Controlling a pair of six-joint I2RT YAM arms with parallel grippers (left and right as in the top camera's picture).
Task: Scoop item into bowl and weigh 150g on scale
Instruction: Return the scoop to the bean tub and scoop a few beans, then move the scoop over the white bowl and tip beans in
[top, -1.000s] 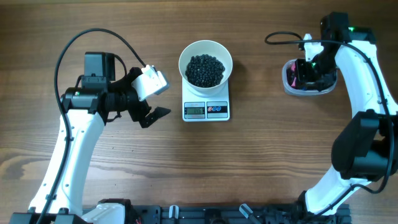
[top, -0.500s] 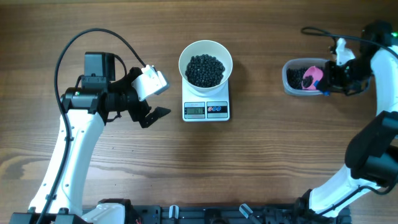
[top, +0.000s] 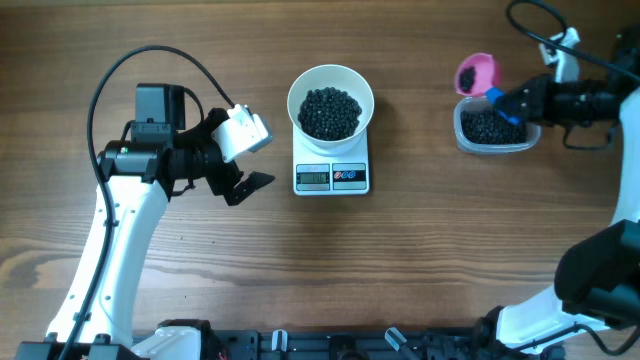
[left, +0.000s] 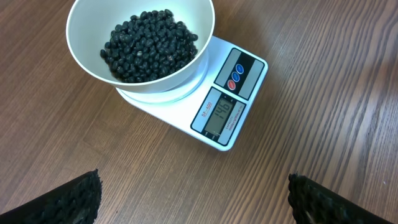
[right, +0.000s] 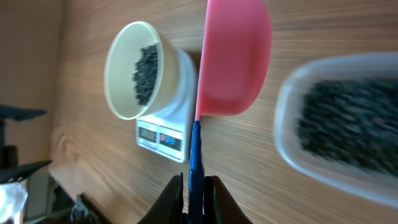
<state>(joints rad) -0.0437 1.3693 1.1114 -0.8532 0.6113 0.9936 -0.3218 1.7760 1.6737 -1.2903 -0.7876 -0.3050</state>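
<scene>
Overhead view, middle of the counter's far edge: white bowl (top: 299, 90) on the scale (top: 331, 167), well filled with black beans (top: 330, 112). Toward the far right corner: clear tub (top: 461, 131) with more beans.

Right jaws: pinched shut on the blue handle (top: 505, 103) of a pink scoop (top: 476, 73), holding a few black beans, just beside the tub's far side. Left jaws: spread wide, gripping nothing, left of the scale.

Display seemingly a shade under target, digits too small for certainty. So: carry level, tip in a slow trickle over the bowl's centre, watch the digits, stop at the mark. Avoid touching the rim or pressing on the scale.
</scene>
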